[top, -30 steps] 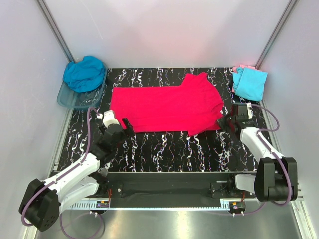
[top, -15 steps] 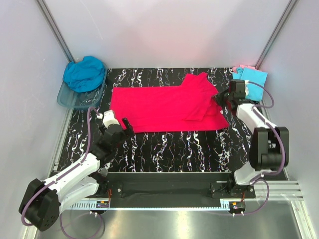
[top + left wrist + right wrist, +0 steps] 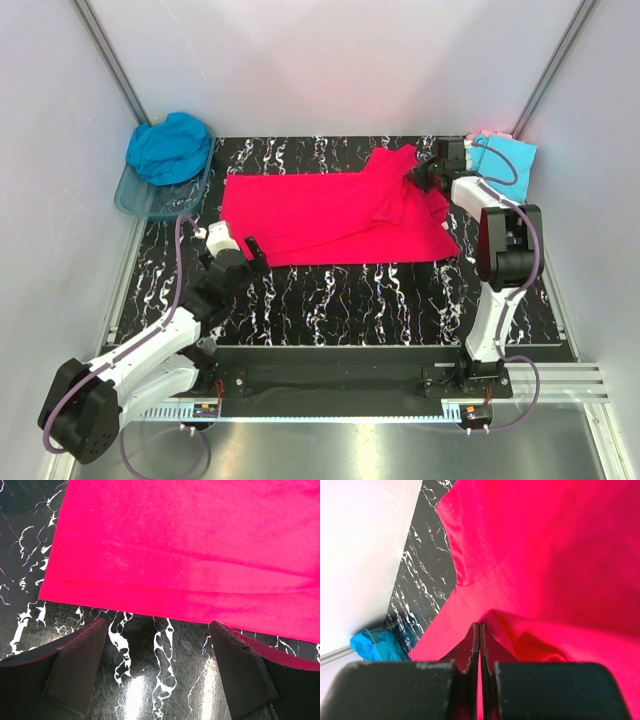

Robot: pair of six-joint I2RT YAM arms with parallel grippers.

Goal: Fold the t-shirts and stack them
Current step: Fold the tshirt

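The bright pink-red t-shirt (image 3: 330,215) lies spread on the black marbled table (image 3: 340,300). My right gripper (image 3: 418,178) is at the shirt's back right, shut on a raised fold of its cloth; in the right wrist view the closed tips (image 3: 479,630) pinch the red cloth (image 3: 545,555). My left gripper (image 3: 250,255) is open and empty, just in front of the shirt's near left hem (image 3: 190,545), with bare table between its fingers (image 3: 75,665). The teal-blue shirt (image 3: 168,147) sits in the tub. The light cyan shirt (image 3: 505,160) lies folded over the pale pink one (image 3: 487,134) at back right.
A clear bluish plastic tub (image 3: 135,197) stands at the back left corner. White walls close in the table on three sides. The teal shirt also shows in the right wrist view (image 3: 372,645), far off.
My right gripper has moved from the shirt's front right corner toward the back, pulling the shirt's right side up and over to the left. The left arm has not moved.
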